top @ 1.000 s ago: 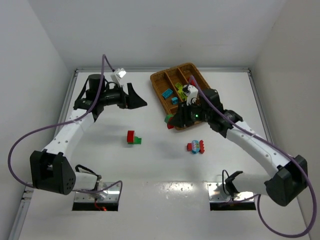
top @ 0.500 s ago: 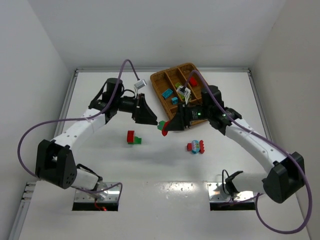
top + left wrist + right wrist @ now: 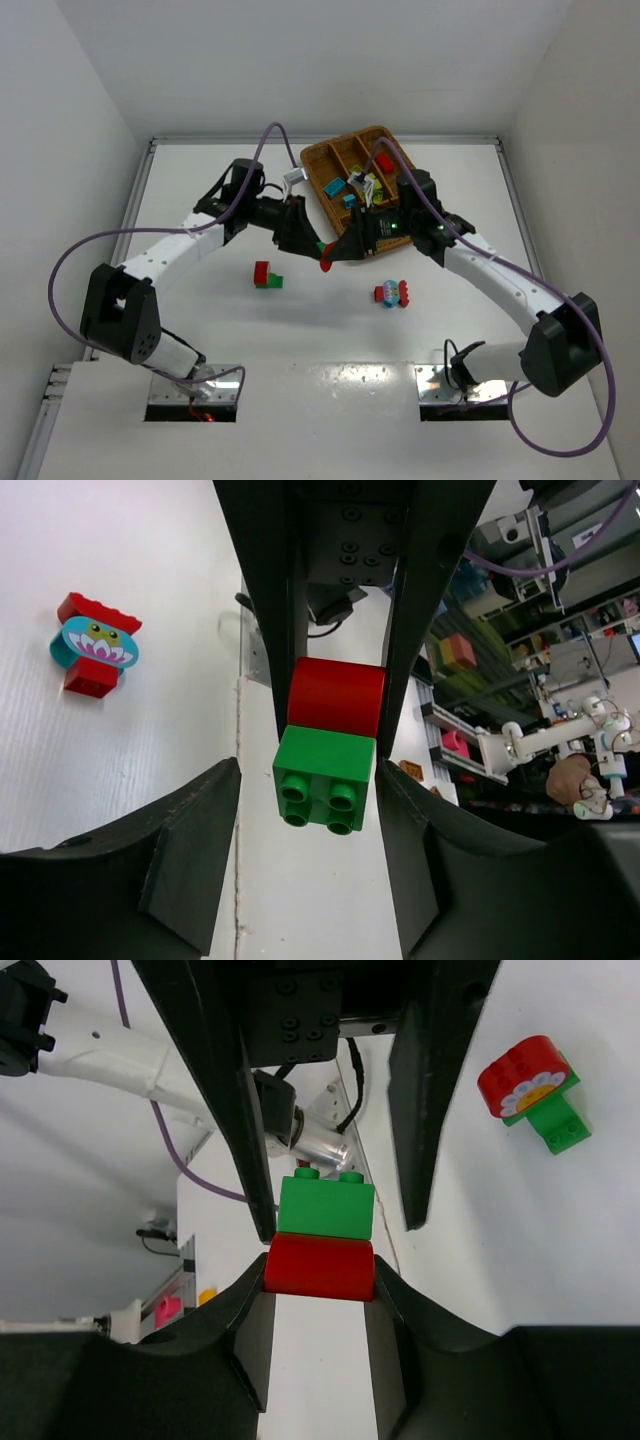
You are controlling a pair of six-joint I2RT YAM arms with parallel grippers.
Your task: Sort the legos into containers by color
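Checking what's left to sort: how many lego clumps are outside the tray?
3: a red-green clump on the table, a red-cyan clump right of it, and a red-green pair in the right gripper. The arms may hide others.

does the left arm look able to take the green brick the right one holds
Probably yes: the left end effector is open astride the green brick, which juts free of the red piece the right end effector pinches.

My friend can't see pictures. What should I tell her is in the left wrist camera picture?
A red brick stuck to a green brick sits in the middle, pinched at the red end by the right hand from the top. The left hand is open around the green brick. A toothy-faced lego lies on the table, upper left.
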